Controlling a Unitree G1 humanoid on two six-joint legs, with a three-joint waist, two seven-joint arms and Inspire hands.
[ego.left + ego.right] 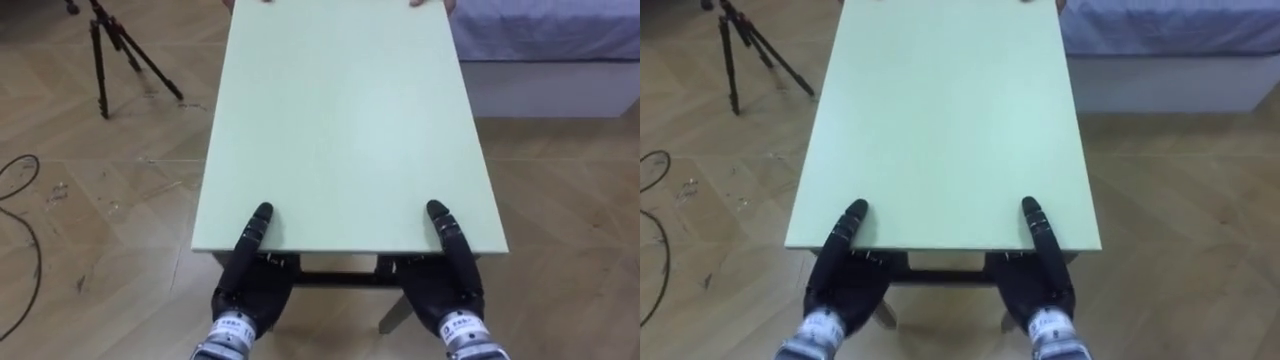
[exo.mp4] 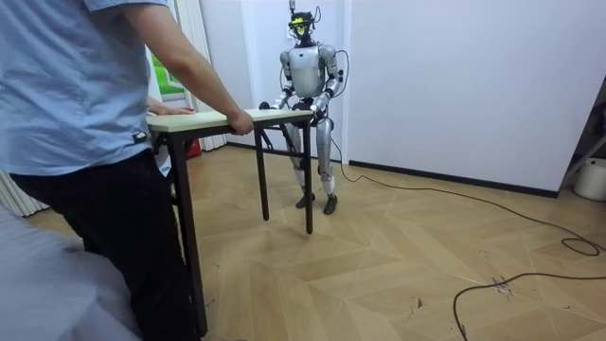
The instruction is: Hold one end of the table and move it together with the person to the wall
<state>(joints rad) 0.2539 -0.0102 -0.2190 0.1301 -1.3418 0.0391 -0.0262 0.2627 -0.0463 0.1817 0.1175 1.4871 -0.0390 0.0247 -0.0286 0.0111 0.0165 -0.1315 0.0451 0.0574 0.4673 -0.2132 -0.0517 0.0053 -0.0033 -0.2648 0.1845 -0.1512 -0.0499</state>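
Gripping the table, a person stands in the room view.

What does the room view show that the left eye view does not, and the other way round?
Room view: the person standing at one end with a hand on the table's edge, the table's dark legs, and the robot standing at the opposite end. Left eye view: a tripod on the floor to the table's left. Both: the pale tabletop, with the left hand and right hand at the robot's edge.
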